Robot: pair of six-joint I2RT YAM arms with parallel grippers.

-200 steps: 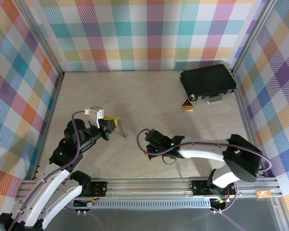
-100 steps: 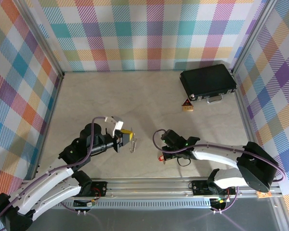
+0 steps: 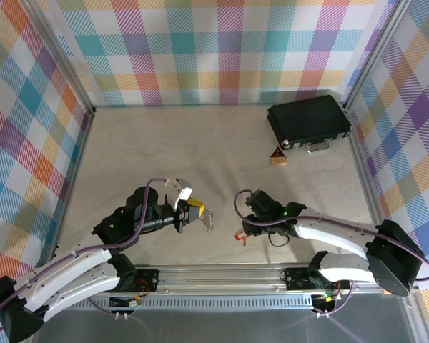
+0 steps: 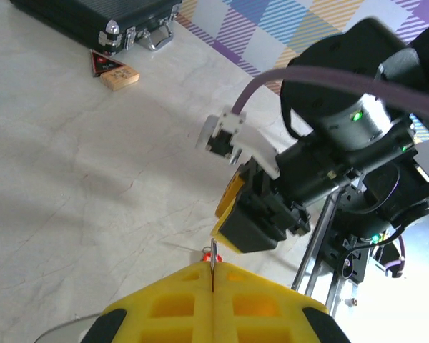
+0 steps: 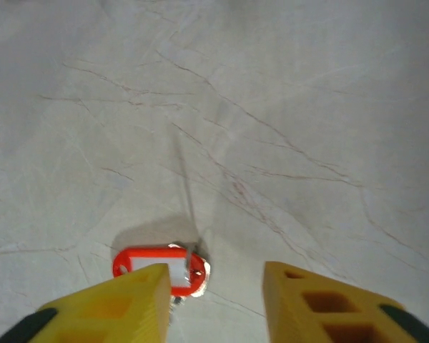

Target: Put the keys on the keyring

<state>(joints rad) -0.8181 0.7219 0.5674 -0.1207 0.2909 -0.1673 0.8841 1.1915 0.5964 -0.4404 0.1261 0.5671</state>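
The keyring is gripped in the left gripper, whose yellow fingers are clenched. In the left wrist view only a thin silvery edge of metal stands up from the seam between them. From above, the loop projects from the fingertips toward the right arm, clear of the bench. This looks intended to offer the loop as a fixed target for threading. The key lies flat on the bench, its red oval head just ahead of one of the right gripper's fingers and partly hidden by it. The blade is small but visible from above. The right gripper is released, with its fingers spread apart and nothing between them. It is poised low over the key and offset slightly to one side, so the key is judged not yet grasped. As to pose, the left arm reaches forward and inward with its wrist turned toward the centre of the bench. The right arm is stretched low across from its base and pitched downward at the bench. The two grippers sit near each other but apart. The black case and the small triangular block lie well away at the far right.
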